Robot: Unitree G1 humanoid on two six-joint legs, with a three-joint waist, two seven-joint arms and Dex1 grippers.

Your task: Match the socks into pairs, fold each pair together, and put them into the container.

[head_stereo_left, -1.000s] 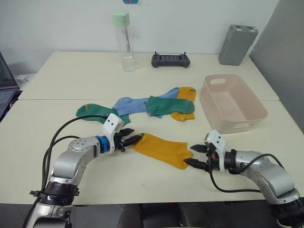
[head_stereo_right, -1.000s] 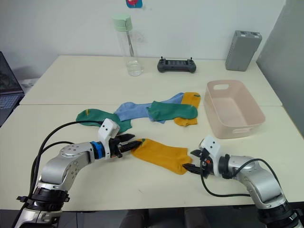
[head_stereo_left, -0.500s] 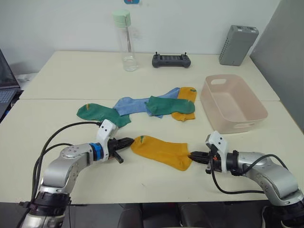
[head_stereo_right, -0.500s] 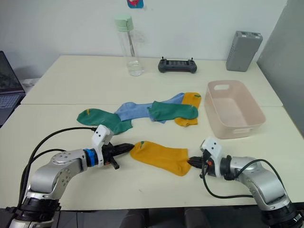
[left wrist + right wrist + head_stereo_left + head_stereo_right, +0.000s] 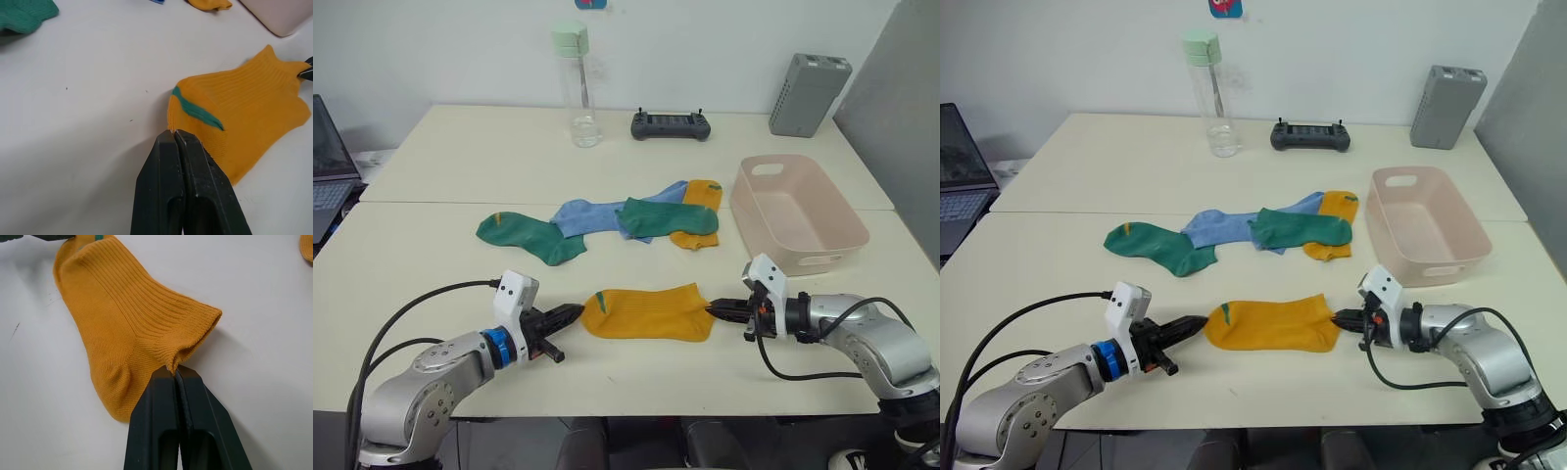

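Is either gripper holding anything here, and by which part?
Both pinch the same yellow sock: the left gripper is shut on its toe edge, the right gripper is shut on its cuff edge.

Yellow sock [image 5: 648, 312] now stretched flat and level between grippers, no longer slanted. Left gripper [image 5: 576, 312], open before, now pinched on toe end. Right gripper [image 5: 715, 309] closed on cuff; both arms drawn apart.
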